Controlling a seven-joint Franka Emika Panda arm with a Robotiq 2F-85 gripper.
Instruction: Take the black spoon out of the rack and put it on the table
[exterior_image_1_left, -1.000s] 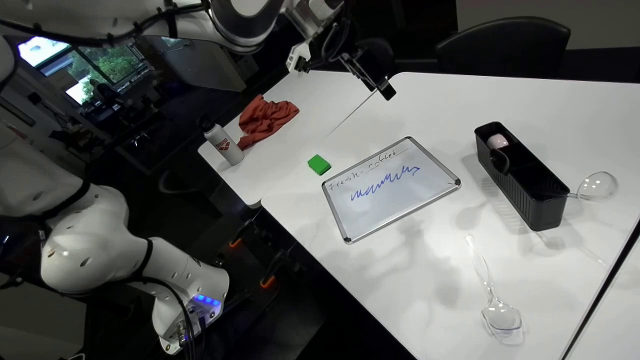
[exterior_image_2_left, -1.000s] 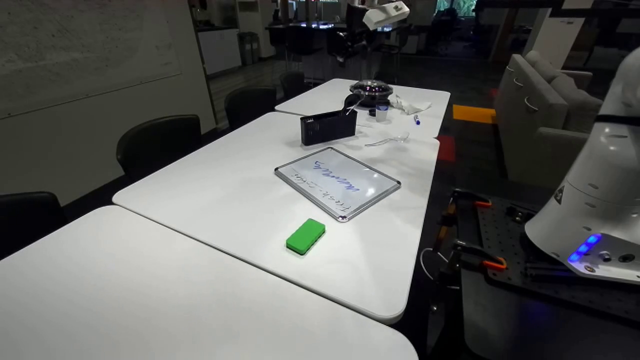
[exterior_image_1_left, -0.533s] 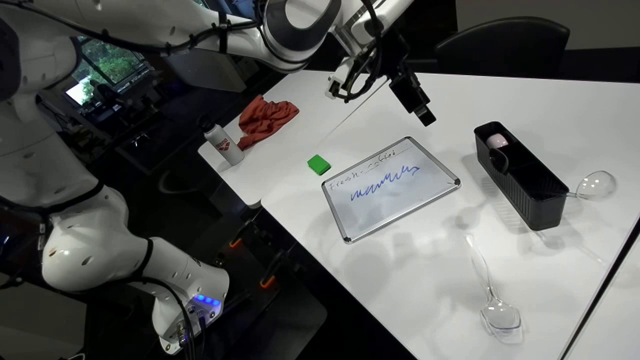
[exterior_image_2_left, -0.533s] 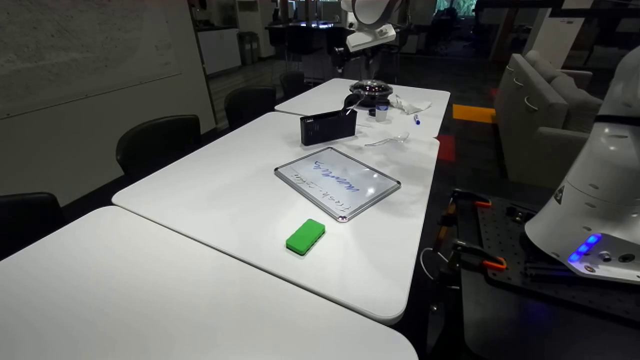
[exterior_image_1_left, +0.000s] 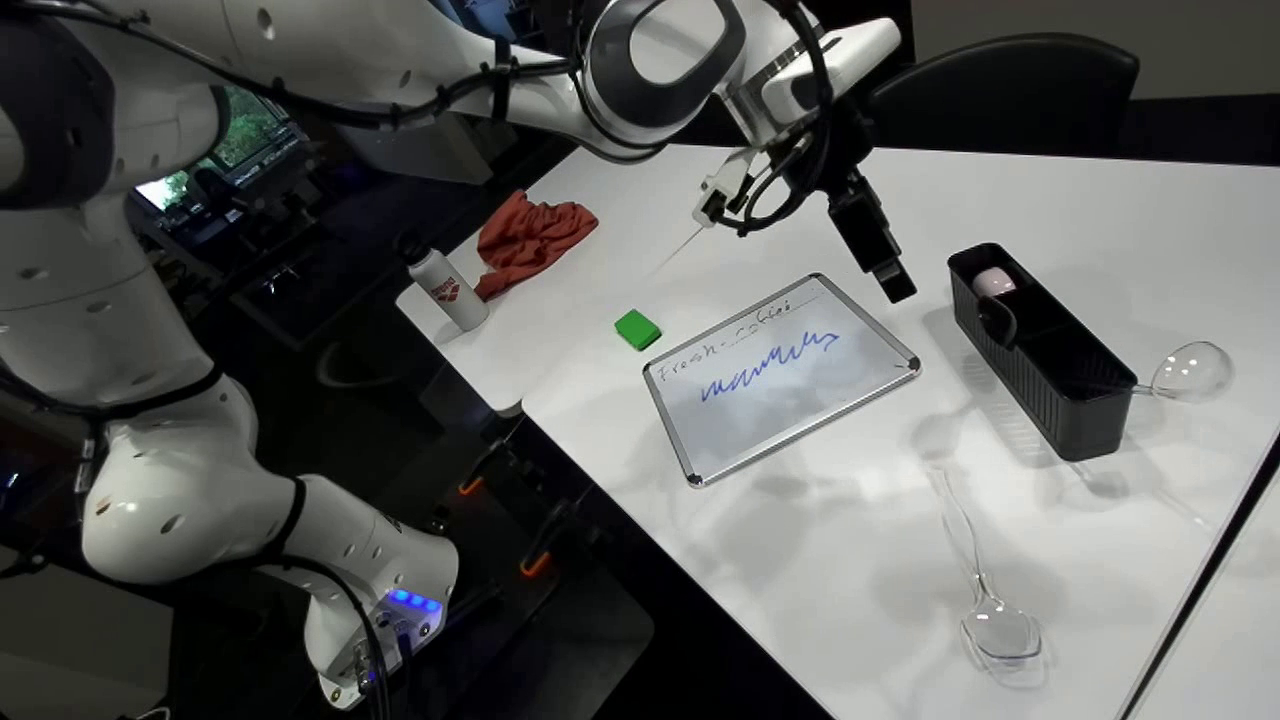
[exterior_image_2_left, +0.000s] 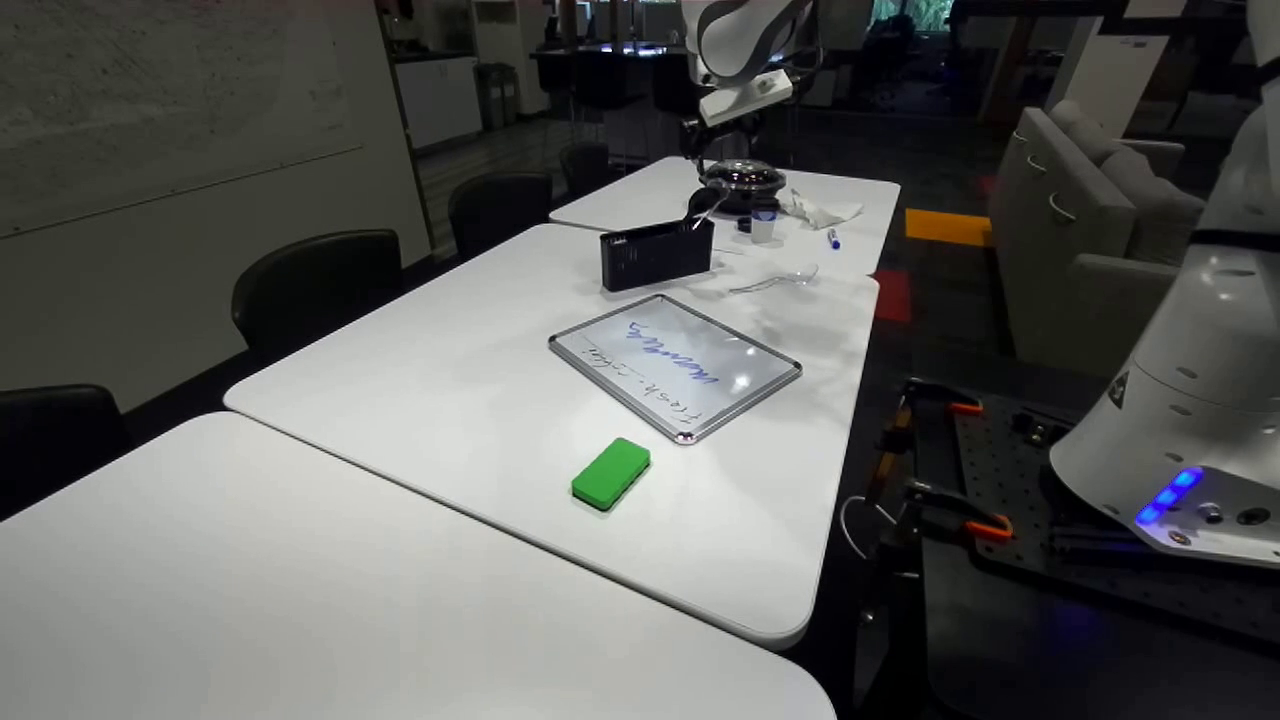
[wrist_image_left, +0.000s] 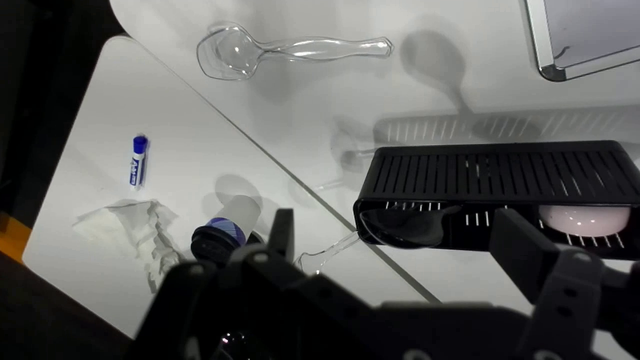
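The black rack stands on the white table; it also shows in an exterior view and in the wrist view. The black spoon stands in the rack's end compartment, its bowl above the rim and its handle mostly hidden inside. The bowl also shows in both exterior views. My gripper is open and empty, its fingers wide apart. In an exterior view the gripper hangs above the table between the whiteboard and the rack, apart from the spoon.
A clear ladle leans out of the rack's end, and a pink item sits inside. A clear spoon, a whiteboard and a green eraser lie on the table. A cup and a dark pot stand beyond.
The arm has swung toward the rack and the gripper has come lower, from above the table's far edge to beside the whiteboard's corner. The rack, spoon and other objects have not moved.
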